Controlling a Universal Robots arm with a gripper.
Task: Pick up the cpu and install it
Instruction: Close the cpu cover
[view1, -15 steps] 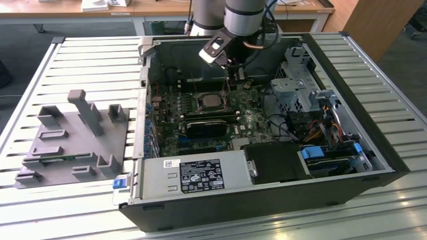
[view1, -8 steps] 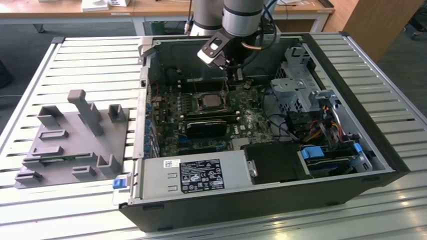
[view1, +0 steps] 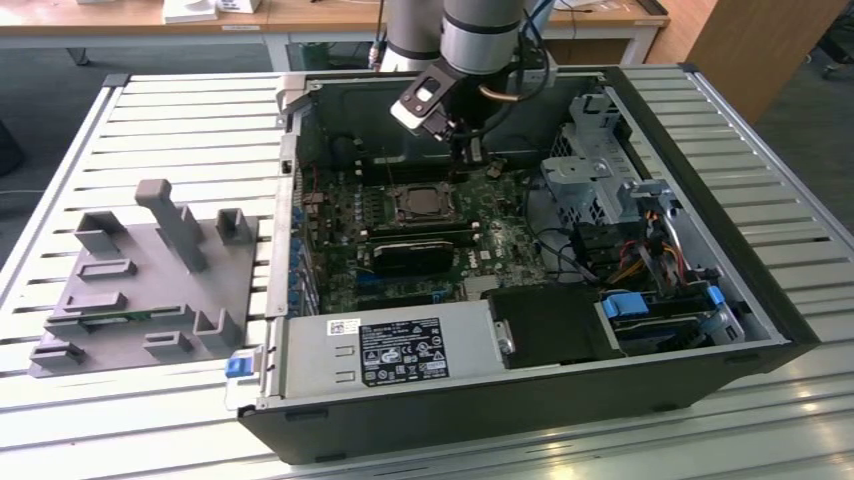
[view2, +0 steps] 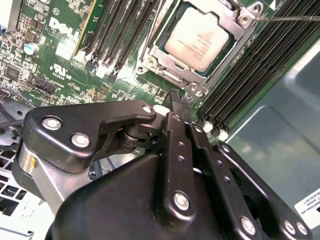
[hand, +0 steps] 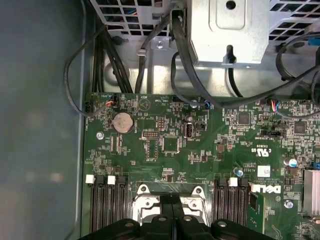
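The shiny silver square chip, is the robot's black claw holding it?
No, the shiny silver square chip lies in its metal socket frame, apart from the black gripper.

- exterior view: bright light glares white off the slatted table (view1: 120, 395); inside, the computer case (view1: 534, 410) sits shaded.
- second wrist view: the cpu (view2: 197, 37) gleams pale; my gripper (view2: 178, 100) glints at its bolts.
- first wrist view: the case wall (hand: 40, 125) looks dim, hazy.
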